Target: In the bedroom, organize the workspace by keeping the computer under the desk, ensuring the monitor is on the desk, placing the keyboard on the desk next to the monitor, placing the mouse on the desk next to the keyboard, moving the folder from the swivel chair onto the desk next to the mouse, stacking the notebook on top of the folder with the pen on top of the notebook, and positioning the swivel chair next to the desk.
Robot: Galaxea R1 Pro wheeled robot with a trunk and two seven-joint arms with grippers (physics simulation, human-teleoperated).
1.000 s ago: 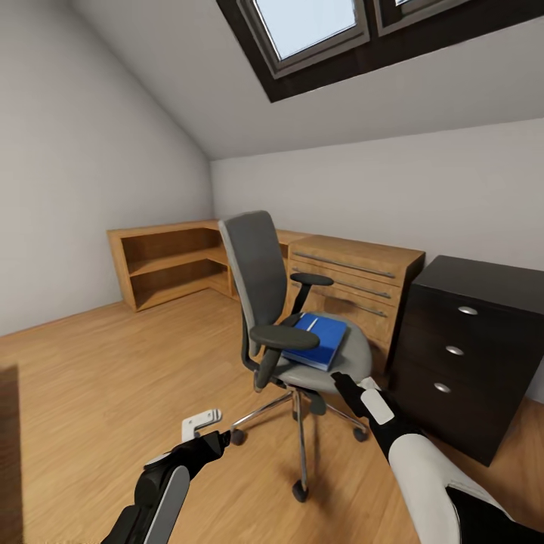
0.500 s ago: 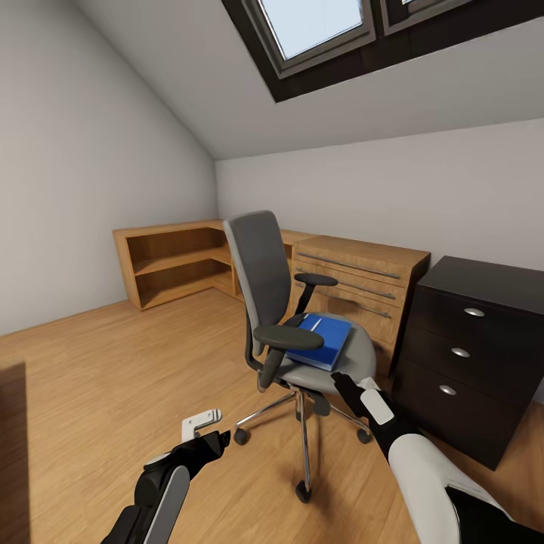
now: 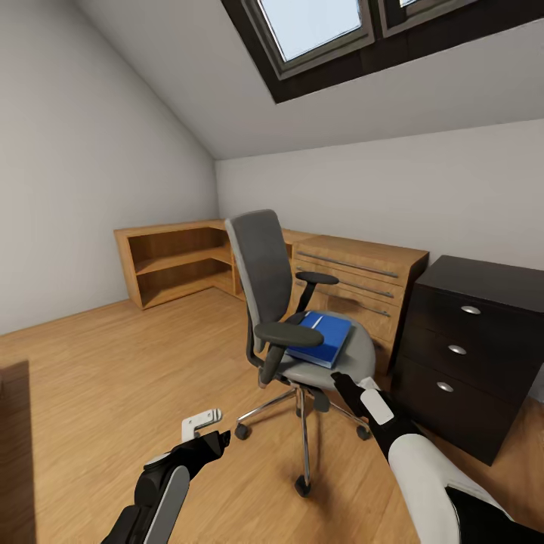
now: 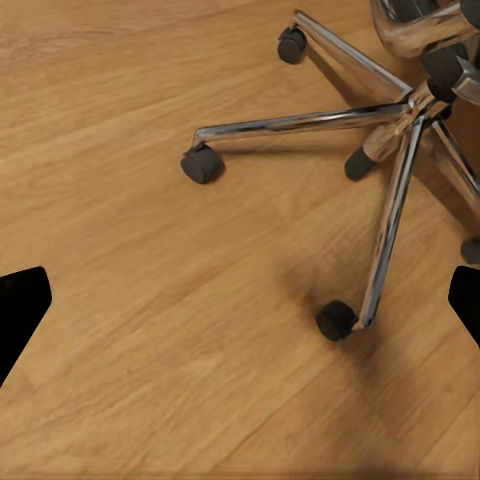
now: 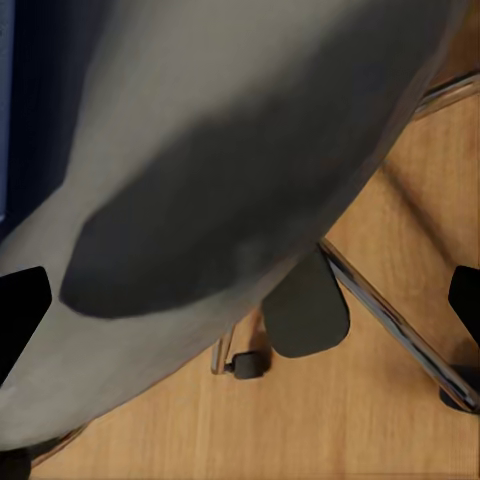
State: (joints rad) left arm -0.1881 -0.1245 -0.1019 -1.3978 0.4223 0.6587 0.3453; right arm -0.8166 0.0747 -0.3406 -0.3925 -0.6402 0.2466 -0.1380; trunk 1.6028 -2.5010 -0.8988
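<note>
Camera shifted slightly; swivel chair (image 3: 291,317) no closer. My right gripper (image 3: 344,383) open, empty, just short of blue folder (image 3: 321,339); grasp next.

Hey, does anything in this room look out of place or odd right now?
Yes: a blue folder lies on the seat of the swivel chair, slightly askew toward the seat's front edge, instead of on a work surface. Nothing looks spilled or damaged.
</note>
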